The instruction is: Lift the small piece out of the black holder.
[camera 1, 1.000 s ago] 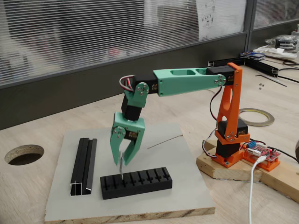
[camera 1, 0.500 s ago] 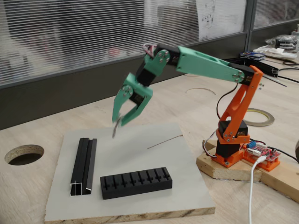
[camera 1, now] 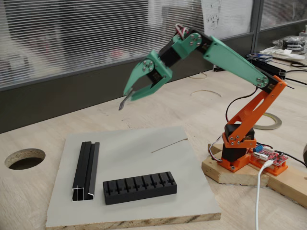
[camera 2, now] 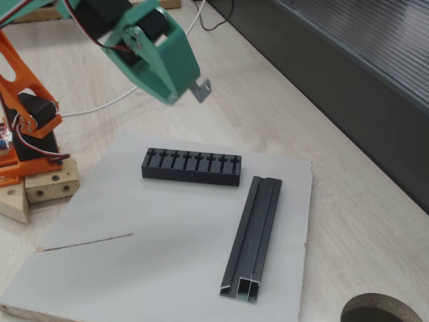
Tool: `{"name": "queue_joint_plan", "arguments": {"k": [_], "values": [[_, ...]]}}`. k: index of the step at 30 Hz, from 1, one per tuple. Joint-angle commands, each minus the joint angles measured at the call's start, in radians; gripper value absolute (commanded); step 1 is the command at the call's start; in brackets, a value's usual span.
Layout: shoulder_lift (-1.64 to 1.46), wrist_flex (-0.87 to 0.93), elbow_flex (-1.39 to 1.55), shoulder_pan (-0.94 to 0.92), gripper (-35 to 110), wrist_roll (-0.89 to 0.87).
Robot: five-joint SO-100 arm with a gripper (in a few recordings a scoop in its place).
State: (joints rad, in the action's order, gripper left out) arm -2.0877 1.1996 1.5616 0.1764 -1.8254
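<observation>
Gripper (camera 1: pixel 128 97) clamped on small piece (camera 1: pixel 124 102); high, well clear above black holder (camera 1: pixel 139 187).

The arm (camera 2: pixel 100 27) is running off the top edge, and the gripper (camera 2: pixel 175 90) is covering part of the small piece (camera 2: pixel 200 88).

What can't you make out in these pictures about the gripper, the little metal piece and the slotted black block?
- Small piece: its upper end is hidden between the fingers of the gripper; too small to tell its shape in either fixed view.
- Gripper: the green body covers the fingertips, so the contact on the piece is hidden.
- Black holder: the slot interiors are too dark to see inside.
</observation>
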Motion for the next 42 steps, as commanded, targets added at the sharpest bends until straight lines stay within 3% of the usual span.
{"name": "queue_joint_plan", "arguments": {"k": [1, 42], "values": [[-0.086, 0.011, -0.018, 0.015, 10, -0.023], [-0.181, 0.017, 0.0, 0.015, 10, -0.015]]}}
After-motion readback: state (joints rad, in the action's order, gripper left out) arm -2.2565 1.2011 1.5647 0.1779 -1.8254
